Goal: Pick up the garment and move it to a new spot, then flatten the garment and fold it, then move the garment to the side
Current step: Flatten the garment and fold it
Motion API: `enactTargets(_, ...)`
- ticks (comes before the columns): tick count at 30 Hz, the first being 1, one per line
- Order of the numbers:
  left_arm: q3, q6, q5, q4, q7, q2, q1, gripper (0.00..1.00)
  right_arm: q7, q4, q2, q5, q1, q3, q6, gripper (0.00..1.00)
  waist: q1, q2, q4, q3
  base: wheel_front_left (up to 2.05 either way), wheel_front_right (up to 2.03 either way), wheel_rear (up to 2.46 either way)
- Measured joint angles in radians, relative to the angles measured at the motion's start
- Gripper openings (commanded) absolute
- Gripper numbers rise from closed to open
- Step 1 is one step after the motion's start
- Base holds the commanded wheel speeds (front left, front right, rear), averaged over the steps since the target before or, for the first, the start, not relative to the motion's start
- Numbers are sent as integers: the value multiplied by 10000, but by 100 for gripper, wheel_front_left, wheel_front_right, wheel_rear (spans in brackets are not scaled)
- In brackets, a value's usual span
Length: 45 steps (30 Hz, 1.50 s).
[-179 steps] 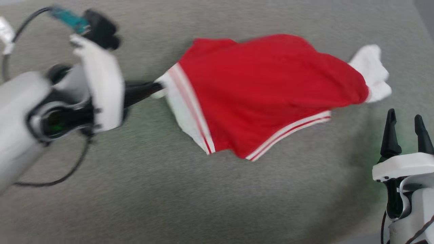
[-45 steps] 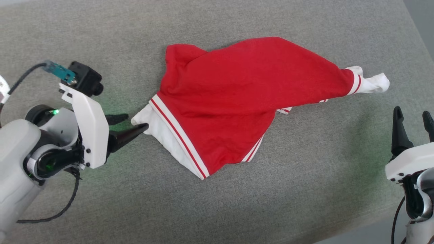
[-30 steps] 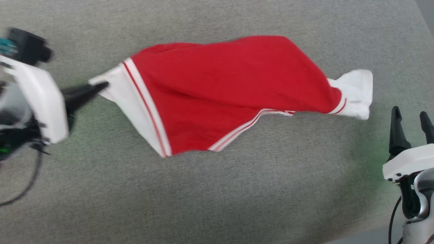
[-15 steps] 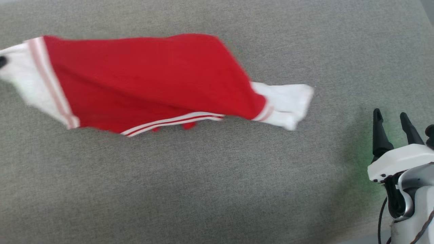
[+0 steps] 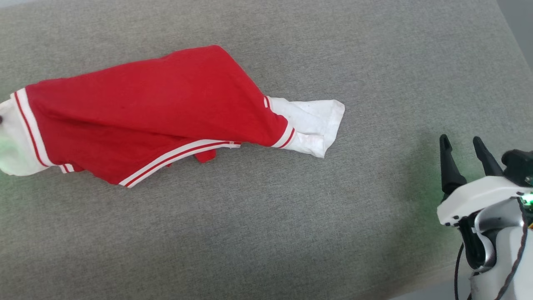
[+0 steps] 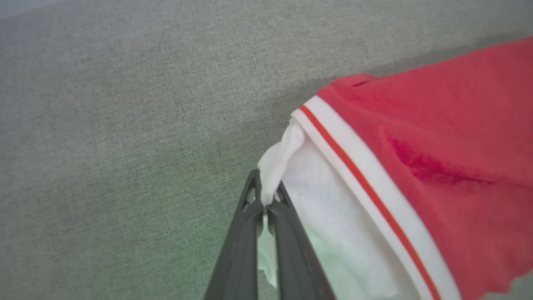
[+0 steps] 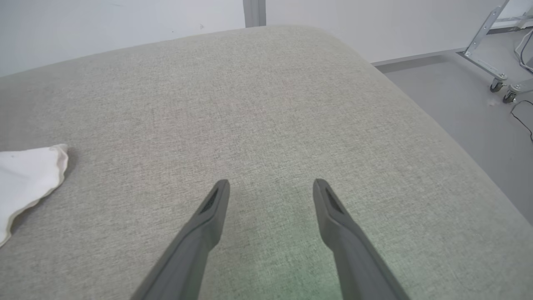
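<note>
On my head feed the work surface is a padded top (image 5: 291, 233) upholstered in grey woven fabric, with its edge showing at the lower right. My right wrist feed shows the same top (image 7: 266, 104) curving down at a rounded corner. One thing lies on it: a red T-shirt (image 5: 145, 112), rumpled and stretched lengthways across the left half. Its red-and-white striped hem is on my side. One white sleeve (image 5: 312, 125) trails flat towards the middle. The other end runs to the frame's left edge, and my left wrist feed shows that end pinched in my left gripper. A faint green glow tints the fabric there.
</note>
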Motion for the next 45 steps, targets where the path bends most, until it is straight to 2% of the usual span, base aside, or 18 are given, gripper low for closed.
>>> enactTargets(4,8,-176,207,577,-798,-579,-16,0,460,-491,-15,-144,-9,531,0,100,0,0,157,-61,0,0,0)
enactTargets(5,12,-190,383,683,-1081,-692,-31,40,629,-640,-59,-142,-14,700,0,100,0,0,215,-81,0,0,0)
enactTargets(6,31,-205,476,811,-1327,-798,-43,87,800,-792,-155,-128,-21,938,0,100,0,0,277,-105,0,0,0)
enactTargets(7,21,-247,535,895,-1546,-901,-41,97,1007,-947,-303,-107,-26,1233,0,100,0,0,348,-132,0,0,0)
enactTargets(8,10,-274,629,924,-1770,-988,-31,100,1233,-1083,-445,-17,-37,1469,0,100,1,0,421,-162,0,0,0)
enactTargets(12,88,-247,846,897,-2941,-1285,149,100,2362,-1676,-1266,433,-32,2704,0,100,0,0,758,-282,0,0,0)
enactTargets(17,127,196,1108,512,-4481,-1747,946,100,3902,-2508,-2600,1235,-63,4027,0,100,0,0,1251,-389,0,0,0)
enactTargets(22,119,569,1154,-13,-5747,-2380,1816,100,5154,-3195,-3739,1942,-323,4826,0,100,0,0,1752,-437,0,0,0)
enactTargets(25,115,790,1162,-382,-6151,-2796,2264,100,5728,-3511,-4295,2376,-529,5244,0,100,0,0,2076,-427,0,0,0)
enactTargets(34,617,1060,1195,-1030,-6546,-3415,3156,100,6521,-3243,-4813,3237,-1204,5852,0,100,0,0,2920,-142,0,0,0)
enactTargets(35,690,1060,1200,-1053,-6548,-3440,3243,100,6566,-3156,-4859,3235,-1256,5952,0,60,0,0,2989,-101,0,0,0)
enactTargets(36,740,1060,1231,-1066,-6554,-3452,3318,100,6579,-3041,-4865,3233,-1287,5994,0,41,0,0,3053,-69,0,0,0)
enactTargets(37,832,1060,1264,-1085,-6577,-3452,3415,100,6533,-2924,-4819,3239,-1315,5956,0,15,0,0,3105,-41,0,0,0)
enactTargets(38,924,1062,1266,-1097,-6577,-3450,3500,100,6485,-2832,-4752,3243,-1346,5868,0,0,0,0,3139,-20,0,0,0)
enactTargets(45,1682,1156,1404,-1490,-6589,-3509,3944,100,5685,-2253,-4192,3106,-1519,4520,0,0,0,0,3108,-48,0,0,0)
